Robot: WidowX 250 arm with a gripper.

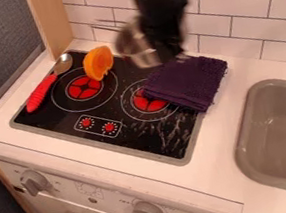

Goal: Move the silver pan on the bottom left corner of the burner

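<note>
Silver metal pan (135, 46) hung over the black glass cooktop's (46, 117) far side, pinched, I judged, in my black two-finger gripper's (163, 54) jaws, its lift done but near-left placement and release remaining.

The robot's arm (157, 2) was black, with a dull surface that showed only slight changes of shade. Its upper section was broad and bulky, with softly rounded outer edges. Below that, the dark body looked somewhat narrower, like a thick block. The gripper (166, 55) was black as well, and its lower outline was uneven. Smaller details were too indistinct to tell.
</note>
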